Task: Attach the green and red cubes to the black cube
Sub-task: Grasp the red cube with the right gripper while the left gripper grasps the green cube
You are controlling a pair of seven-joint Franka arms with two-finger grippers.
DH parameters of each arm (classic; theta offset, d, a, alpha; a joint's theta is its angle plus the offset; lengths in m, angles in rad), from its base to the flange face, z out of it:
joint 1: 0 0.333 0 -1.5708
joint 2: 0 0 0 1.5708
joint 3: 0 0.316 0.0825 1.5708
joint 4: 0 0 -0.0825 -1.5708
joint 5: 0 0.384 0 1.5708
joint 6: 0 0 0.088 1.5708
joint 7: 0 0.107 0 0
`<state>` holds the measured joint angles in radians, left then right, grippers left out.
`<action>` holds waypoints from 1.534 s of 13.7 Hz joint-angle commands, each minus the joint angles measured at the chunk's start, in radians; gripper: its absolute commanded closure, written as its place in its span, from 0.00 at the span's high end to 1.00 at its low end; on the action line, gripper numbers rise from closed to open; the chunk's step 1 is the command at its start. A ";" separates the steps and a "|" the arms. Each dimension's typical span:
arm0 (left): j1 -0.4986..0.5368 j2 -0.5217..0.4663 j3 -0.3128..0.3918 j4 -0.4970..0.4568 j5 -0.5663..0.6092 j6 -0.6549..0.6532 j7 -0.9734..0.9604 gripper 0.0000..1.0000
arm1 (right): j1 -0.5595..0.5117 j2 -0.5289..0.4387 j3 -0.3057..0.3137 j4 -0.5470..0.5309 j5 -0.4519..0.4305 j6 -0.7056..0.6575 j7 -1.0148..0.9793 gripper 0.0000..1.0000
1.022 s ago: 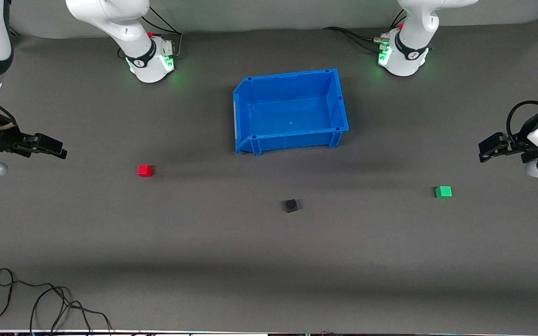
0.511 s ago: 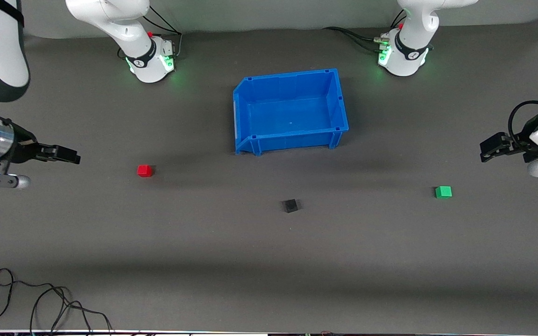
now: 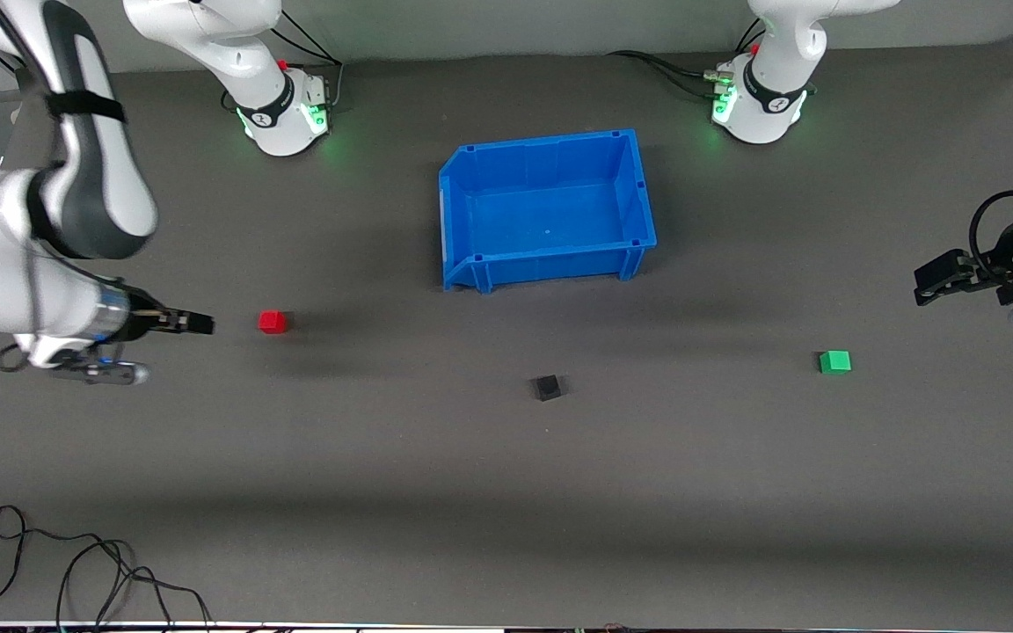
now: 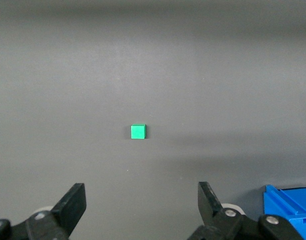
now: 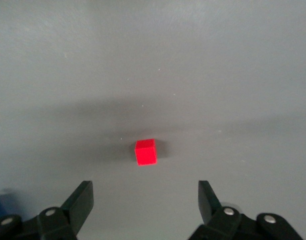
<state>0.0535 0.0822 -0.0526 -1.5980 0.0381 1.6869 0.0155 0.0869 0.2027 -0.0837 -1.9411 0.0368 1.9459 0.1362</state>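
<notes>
The red cube [image 3: 273, 322] [image 5: 145, 152] lies on the dark table toward the right arm's end. My right gripper [image 3: 199, 323] [image 5: 144, 192] hangs open well above it, fingers wide apart with nothing between them. Toward the left arm's end lies the green cube [image 3: 834, 361] [image 4: 138, 131]. My left gripper [image 3: 925, 288] [image 4: 141, 192] is open and empty in the air near that end, apart from the green cube. The black cube [image 3: 547, 387] sits alone between the two coloured cubes, a little nearer to the front camera than the bin.
An open blue bin [image 3: 550, 264] [image 4: 288, 210] with nothing in it stands mid-table, farther from the front camera than all three cubes. A loose black cable [image 3: 76, 563] lies at the table's near edge toward the right arm's end.
My right arm has swung in over the table and its gripper is now coming down toward the red cube, still well above it. The left gripper has shifted only slightly. The cubes have not moved.
</notes>
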 commanded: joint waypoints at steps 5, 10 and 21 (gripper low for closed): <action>0.028 0.053 0.005 -0.006 0.008 -0.053 -0.026 0.99 | 0.016 0.118 -0.010 -0.162 0.011 0.249 0.034 0.94; 0.057 0.112 0.007 -0.013 0.011 -0.102 -0.289 0.99 | 0.046 0.222 -0.005 -0.164 0.011 0.309 0.033 0.92; 0.149 0.148 0.002 -0.262 -0.090 0.202 -1.127 0.99 | 0.047 0.251 -0.004 -0.160 0.012 0.251 0.029 0.36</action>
<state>0.2109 0.2641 -0.0446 -1.7535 -0.0399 1.7726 -0.9954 0.1323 0.4559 -0.0844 -2.1085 0.0369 2.2234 0.1645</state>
